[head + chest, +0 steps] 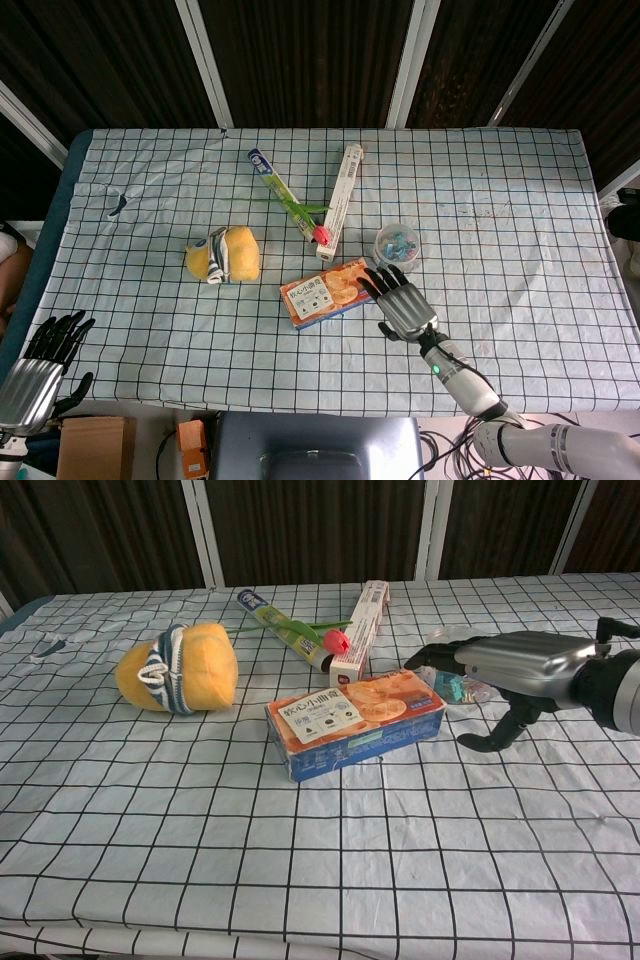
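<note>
My right hand hovers flat just right of an orange biscuit box, fingers stretched out over the box's right end, thumb hanging down, holding nothing. Behind the fingers stands a small clear cup of blue bits. My left hand hangs off the table's front left corner, fingers apart and empty; the chest view does not show it. A yellow plush toy lies left of the box.
A long white box, a tube and a red artificial rose lie crossed behind the biscuit box. The checked tablecloth covers the table. A cardboard box sits on the floor below.
</note>
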Tool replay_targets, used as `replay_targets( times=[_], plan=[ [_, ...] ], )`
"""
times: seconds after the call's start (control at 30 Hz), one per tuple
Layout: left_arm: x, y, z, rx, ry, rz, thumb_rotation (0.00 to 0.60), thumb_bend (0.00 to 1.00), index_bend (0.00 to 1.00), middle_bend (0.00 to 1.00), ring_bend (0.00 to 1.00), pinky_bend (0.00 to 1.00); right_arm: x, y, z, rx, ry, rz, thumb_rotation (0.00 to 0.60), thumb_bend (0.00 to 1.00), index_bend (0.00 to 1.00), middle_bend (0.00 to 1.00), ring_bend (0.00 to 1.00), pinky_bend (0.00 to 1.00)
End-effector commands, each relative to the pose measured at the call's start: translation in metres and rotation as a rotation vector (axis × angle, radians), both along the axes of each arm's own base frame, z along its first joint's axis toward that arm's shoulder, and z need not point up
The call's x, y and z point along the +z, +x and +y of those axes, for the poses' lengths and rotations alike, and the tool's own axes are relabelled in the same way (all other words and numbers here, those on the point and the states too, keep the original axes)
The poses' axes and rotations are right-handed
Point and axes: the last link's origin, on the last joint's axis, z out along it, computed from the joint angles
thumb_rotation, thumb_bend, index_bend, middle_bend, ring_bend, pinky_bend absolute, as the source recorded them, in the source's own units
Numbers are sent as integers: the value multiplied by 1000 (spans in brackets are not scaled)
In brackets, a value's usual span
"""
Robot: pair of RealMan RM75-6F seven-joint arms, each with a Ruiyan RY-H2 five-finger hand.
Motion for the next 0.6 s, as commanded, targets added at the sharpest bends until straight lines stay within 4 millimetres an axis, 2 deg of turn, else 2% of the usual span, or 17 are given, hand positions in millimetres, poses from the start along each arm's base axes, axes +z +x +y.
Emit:
replay_targets(
  times=[0.03,0.23,0.27,0.3,0.33,0.37,0.4,0.43,0.47,0.5,0.6],
  plan=[
    [-1,0,1,1,-2,2,600,424,0,0,0,0,0,-2,0,-5,5,4,600,304,0,0,0,0],
    [0,0,3,6,0,-1,600,423,0,0,0,0,0,1,-1,18,3,10,600,304,0,4,1,7],
    [1,0,4,6,1,-2,600,423,0,0,0,0,0,2,-1,29,-1,8,600,304,0,45,40,64],
    [1,0,4,8,2,-2,600,424,0,0,0,0,0,4,-1,42,-9,7,600,304,0,125,129,170],
    [1,-1,4,11,3,-1,600,424,0,0,0,0,1,5,-1,57,-16,10,600,304,0,286,316,372],
    [1,-1,4,14,1,-1,600,425,0,0,0,0,1,5,0,61,-17,12,600,304,0,414,473,530],
    [1,-1,4,16,1,-2,600,424,0,0,0,0,1,5,1,63,-17,16,600,304,0,601,698,749],
    [2,-2,4,17,2,-2,600,424,0,0,0,0,0,4,2,67,-18,26,600,304,0,750,866,901],
    [2,-2,3,18,3,-1,600,424,0,0,0,0,0,4,3,69,-18,34,600,304,0,848,957,977],
    [2,-1,3,16,4,-2,600,424,0,0,0,0,0,5,4,69,-19,39,600,304,0,895,985,995],
    [2,-1,2,13,7,-3,600,423,0,0,0,0,-2,5,6,51,-4,53,600,305,0,983,1000,1000]
  ],
)
